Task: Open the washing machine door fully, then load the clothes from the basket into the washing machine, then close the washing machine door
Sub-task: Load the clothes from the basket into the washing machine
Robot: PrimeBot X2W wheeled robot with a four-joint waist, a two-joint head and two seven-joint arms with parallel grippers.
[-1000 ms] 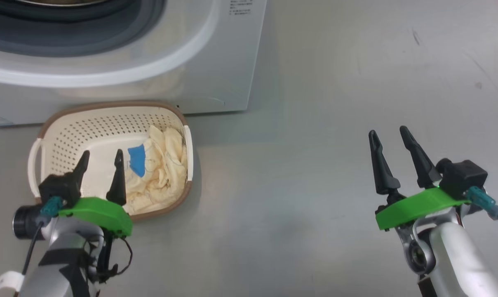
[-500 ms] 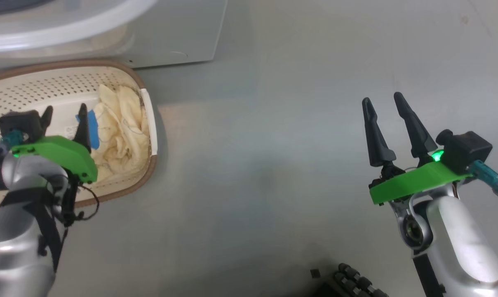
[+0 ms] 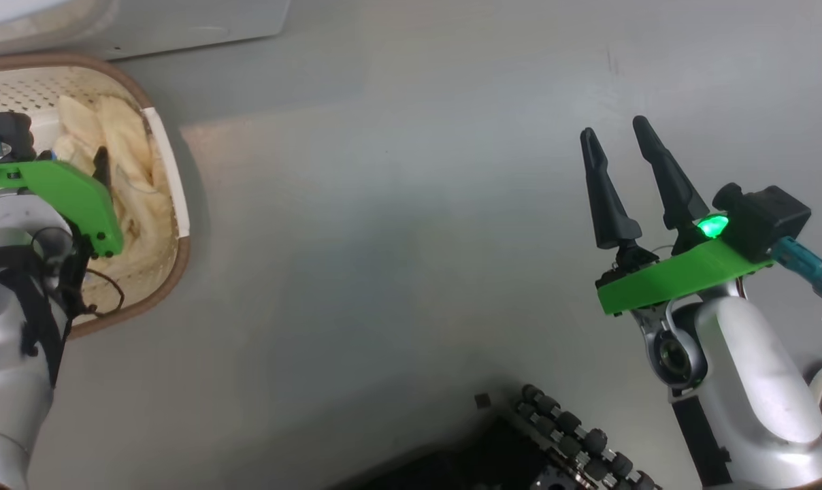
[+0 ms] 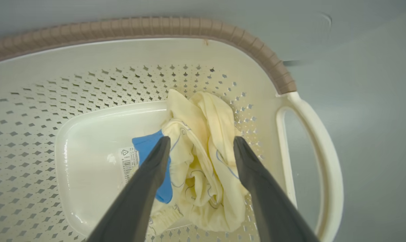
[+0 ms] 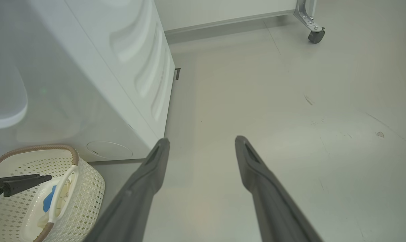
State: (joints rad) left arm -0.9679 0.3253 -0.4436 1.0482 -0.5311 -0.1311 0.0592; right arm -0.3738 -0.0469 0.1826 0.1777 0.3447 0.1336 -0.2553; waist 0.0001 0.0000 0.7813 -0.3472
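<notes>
One crumpled cream, blue-patched clothes (image 4: pixel 203 161) heap in basket (image 4: pixel 88 84); left tool (image 4: pixel 201 139), right tool (image 5: pixel 201 139) released.

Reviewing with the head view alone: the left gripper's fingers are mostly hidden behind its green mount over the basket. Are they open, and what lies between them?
Observer: Open. In the left wrist view the left gripper is aimed into the basket, with the clothes showing between its fingers, not shut on them.
Operator: Anything else inside?
Observer: A label sticker on the bare bottom, beside the blue patch.
Operator: What is ahead of the right gripper?
Observer: The right gripper points across floor toward a caster wheel.
</notes>
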